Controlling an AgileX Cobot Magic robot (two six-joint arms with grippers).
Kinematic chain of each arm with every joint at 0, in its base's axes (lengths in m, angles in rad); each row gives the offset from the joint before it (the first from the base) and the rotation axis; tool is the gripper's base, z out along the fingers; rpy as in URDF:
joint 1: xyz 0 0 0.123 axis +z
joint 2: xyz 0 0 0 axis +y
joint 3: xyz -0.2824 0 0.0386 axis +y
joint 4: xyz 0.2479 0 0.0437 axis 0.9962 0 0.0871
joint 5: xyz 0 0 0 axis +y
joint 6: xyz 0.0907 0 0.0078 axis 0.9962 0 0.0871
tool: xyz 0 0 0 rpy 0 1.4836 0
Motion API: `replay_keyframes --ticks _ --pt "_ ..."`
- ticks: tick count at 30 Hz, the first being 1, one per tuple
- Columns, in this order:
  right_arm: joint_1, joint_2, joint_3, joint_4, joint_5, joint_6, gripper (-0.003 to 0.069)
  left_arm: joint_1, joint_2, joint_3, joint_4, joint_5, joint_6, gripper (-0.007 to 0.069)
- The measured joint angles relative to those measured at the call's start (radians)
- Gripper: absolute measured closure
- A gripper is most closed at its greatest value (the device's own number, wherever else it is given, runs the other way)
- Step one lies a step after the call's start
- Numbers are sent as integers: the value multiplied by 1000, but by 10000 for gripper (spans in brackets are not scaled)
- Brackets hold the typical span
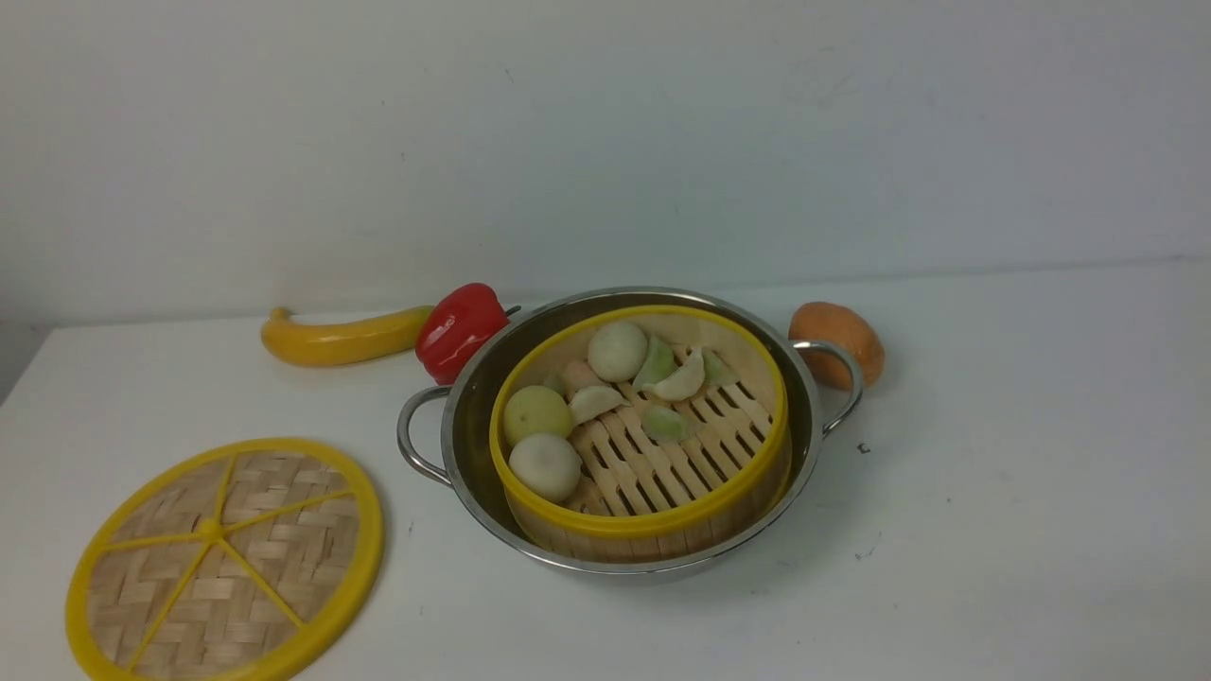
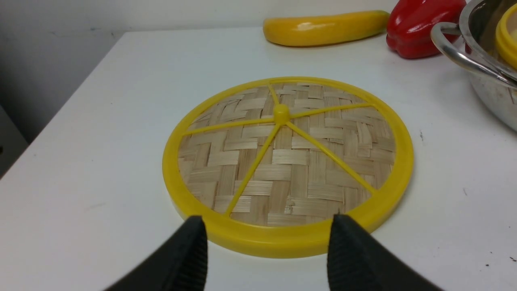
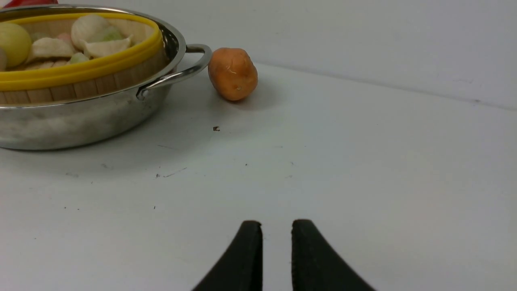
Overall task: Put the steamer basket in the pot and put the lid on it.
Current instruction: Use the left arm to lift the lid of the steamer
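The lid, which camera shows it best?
The left wrist view: the lid lies mid-frame, weave and spokes sharp. The front view shows it smaller, clipped at the bottom. The right wrist view misses it.

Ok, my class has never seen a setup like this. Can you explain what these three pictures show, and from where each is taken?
A robot with two arms, each ending in a two-fingered gripper. The wide picture looks forward from between the arms; neither shows in it. The other two come from wrist cameras, so the black tips are gripper fingers. On the table stands a pot with the basket, holding buns and dumplings, already inside. The lid lies flat to its left. Behind are a yellow fruit, a pepper and a potato. The left gripper is open well above the table, short of the lid; the right gripper, slightly open over the table, holds nothing.
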Motion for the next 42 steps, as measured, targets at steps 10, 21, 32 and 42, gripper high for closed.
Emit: replay_keyframes --ticks 10,21,32,42 --pt "0 0 0 0 0 0 551 0 0 0 0 0 0 246" --pt "0 0 0 0 0 0 551 0 0 0 0 0 0 246" --pt "0 0 0 0 0 0 542 0 0 0 0 0 0 246" --pt "0 0 0 0 0 0 540 0 0 0 0 0 0 246"
